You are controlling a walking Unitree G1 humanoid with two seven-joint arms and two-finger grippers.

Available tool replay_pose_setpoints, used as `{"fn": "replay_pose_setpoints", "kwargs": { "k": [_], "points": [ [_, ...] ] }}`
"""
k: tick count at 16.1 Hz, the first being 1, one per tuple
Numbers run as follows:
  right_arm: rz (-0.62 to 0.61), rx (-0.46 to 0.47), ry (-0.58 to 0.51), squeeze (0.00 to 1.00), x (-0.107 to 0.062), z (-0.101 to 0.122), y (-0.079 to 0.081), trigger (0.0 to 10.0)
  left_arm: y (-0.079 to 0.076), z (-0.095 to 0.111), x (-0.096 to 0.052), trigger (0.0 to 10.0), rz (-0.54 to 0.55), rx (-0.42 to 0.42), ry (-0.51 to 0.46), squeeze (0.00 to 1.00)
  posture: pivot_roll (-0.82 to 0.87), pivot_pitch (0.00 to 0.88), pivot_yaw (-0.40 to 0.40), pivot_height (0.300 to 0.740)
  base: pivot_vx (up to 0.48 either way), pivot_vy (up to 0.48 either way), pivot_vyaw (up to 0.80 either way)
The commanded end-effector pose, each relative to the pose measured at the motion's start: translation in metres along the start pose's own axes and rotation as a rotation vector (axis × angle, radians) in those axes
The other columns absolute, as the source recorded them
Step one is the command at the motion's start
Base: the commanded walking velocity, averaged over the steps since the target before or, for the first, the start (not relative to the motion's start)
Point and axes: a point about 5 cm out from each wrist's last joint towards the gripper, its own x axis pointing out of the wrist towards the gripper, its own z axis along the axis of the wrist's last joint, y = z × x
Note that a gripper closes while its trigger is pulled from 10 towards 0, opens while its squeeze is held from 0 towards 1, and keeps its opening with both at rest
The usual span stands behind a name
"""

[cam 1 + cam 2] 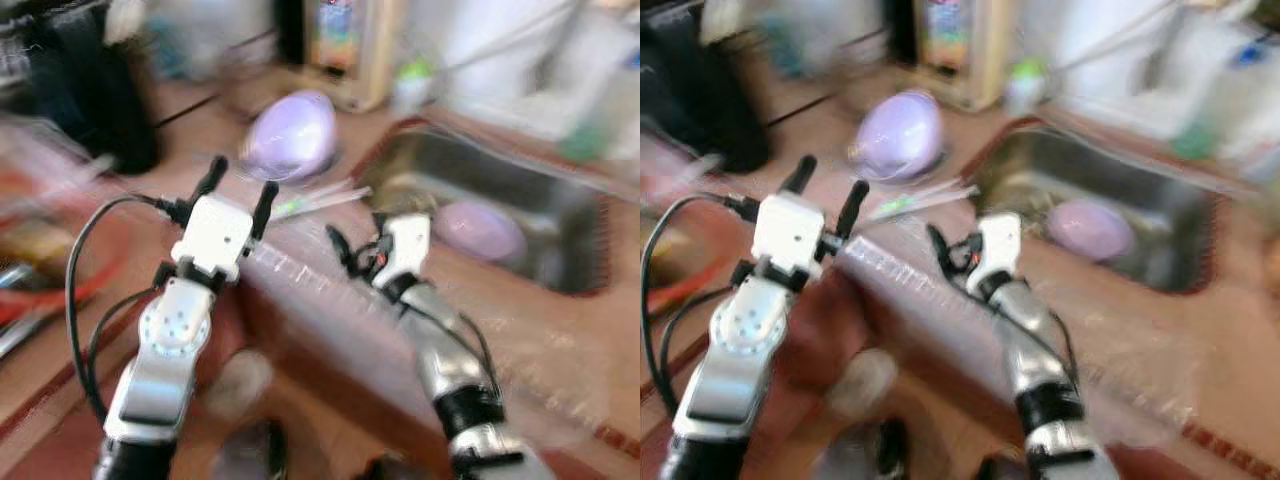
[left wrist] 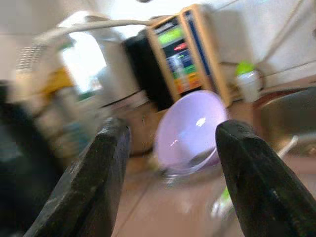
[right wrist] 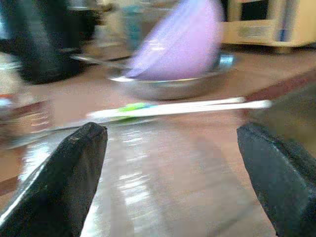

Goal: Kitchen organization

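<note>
Both grippers are hanging spread and empty over the counter's front edge: the left gripper (image 1: 238, 186) is facing the lilac bowl (image 1: 291, 135) tipped on a metal dish near the back, seemingly draining; the right gripper (image 3: 173, 148) is facing the chopsticks (image 3: 182, 106) beside the sink (image 1: 560, 215).

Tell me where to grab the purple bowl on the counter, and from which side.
Take the purple bowl by its raised upper rim. It leans tilted in a shallow metal dish, so that edge stands free with room for a finger on each side. The left gripper, open, already faces its hollow; coming straight forward and slightly down from there looks best. Blur hides finer rim detail.
</note>
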Motion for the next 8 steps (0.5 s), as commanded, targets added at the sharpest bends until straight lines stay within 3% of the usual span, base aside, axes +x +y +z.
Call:
{"fn": "replay_pose_setpoints", "kwargs": {
  "k": [1,5,6,8],
  "points": [
    [-0.005,0.011,0.039,0.0,-0.004,-0.01,0.002,10.0,0.0,0.006,0.005,10.0,-0.02,0.003,-0.035,0.0,0.1,0.0,0.009,0.74,0.0,0.0,0.0],
    [-0.04,-0.021,0.017,0.0,-0.006,-0.008,-0.003,10.0,0.0,0.0,0.001,10.0,0.008,-0.051,0.005,0.0,0.1,0.0,0.001,0.74,0.0,0.0,0.0],
    [-0.08,-0.08,-0.028,0.0,-0.006,-0.001,-0.007,10.0,0.0,-0.002,0.0,10.0,0.015,-0.058,0.007,0.0,0.09,0.0,-0.002,0.74,0.0,0.0,0.0],
    [-0.108,-0.101,-0.087,0.0,-0.003,0.011,-0.01,10.0,0.001,-0.007,-0.004,10.0,0.03,-0.09,0.027,0.0,0.09,0.0,-0.003,0.74,0.0,0.0,0.0]
  ]
}}
